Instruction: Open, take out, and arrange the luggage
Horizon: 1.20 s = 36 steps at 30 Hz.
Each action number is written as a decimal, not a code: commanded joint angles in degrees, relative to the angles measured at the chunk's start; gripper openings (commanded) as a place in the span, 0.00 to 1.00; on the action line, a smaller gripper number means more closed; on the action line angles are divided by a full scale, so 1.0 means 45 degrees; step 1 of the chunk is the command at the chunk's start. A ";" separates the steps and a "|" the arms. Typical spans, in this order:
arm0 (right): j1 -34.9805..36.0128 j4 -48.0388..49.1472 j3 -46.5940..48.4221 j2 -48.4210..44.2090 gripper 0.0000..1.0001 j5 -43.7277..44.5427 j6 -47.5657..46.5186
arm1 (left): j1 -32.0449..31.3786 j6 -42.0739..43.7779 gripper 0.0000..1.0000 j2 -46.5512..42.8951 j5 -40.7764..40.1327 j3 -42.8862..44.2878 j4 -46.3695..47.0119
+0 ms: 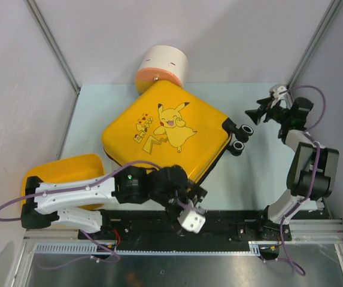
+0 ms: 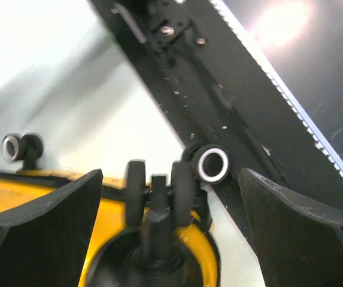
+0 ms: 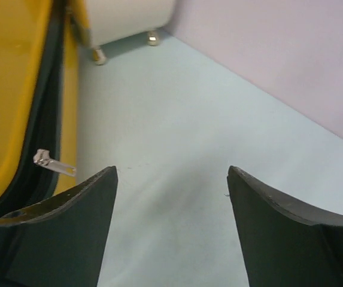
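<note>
The luggage (image 1: 165, 131) lies closed and flat on the tabletop (image 1: 249, 179), Pikachu side up, so opening is the step in hand: the left pincer (image 2: 170, 176) gapes empty at a corner caster (image 2: 159, 191), the right pincer (image 3: 171, 170) gapes empty just beside the zipper pull (image 3: 52, 162), which it has likely just let go of

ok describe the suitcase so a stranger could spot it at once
In the middle of the pale table the luggage lies flat, turned like a diamond, wheels toward the right. It is the only yellow thing with a cartoon print; the yellow tub to its left is plain, and the cylinder behind is cream and orange.
</note>
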 commanded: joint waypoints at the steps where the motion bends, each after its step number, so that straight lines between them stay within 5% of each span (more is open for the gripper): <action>1: -0.0394 -0.5256 0.1622 -0.1859 0.81 0.2213 -0.1174 | 0.1257 -0.2624 1.00 -0.0725 0.0799 0.2001 -0.0427; 5: -0.0824 -0.8319 0.3339 -0.2351 0.87 0.2939 -0.0530 | 0.3187 -0.5004 1.00 -0.0960 0.1481 0.3445 -0.0038; 12: 0.0033 -1.0243 0.3677 -0.1728 0.84 0.3682 -0.0296 | 1.2861 -1.0390 1.00 -0.0063 0.2399 0.4814 0.1329; 18: 0.0952 -1.0205 0.3794 -0.0264 0.78 0.3331 0.0058 | 1.6840 -1.1807 1.00 0.2455 0.3222 0.5987 0.1858; 23: 0.1441 -1.2017 0.3774 0.0304 0.66 0.1792 -0.0800 | 1.7509 -1.1768 1.00 0.4406 0.4859 0.6165 0.1995; 27: 0.1422 -1.6671 0.3774 0.0345 0.59 -0.0803 -0.4906 | 1.7178 -1.1905 0.97 0.5640 0.6658 0.5833 0.2053; 33: 0.0253 -2.2404 0.3774 -0.0260 0.54 -0.1904 -0.9822 | 1.4974 -1.1242 0.84 0.6362 0.7520 0.5110 0.2053; 36: -0.1484 -2.2531 0.3910 -0.0962 0.54 -0.1322 -1.0859 | 1.3801 -1.1026 0.76 0.7219 0.7539 0.5401 0.2054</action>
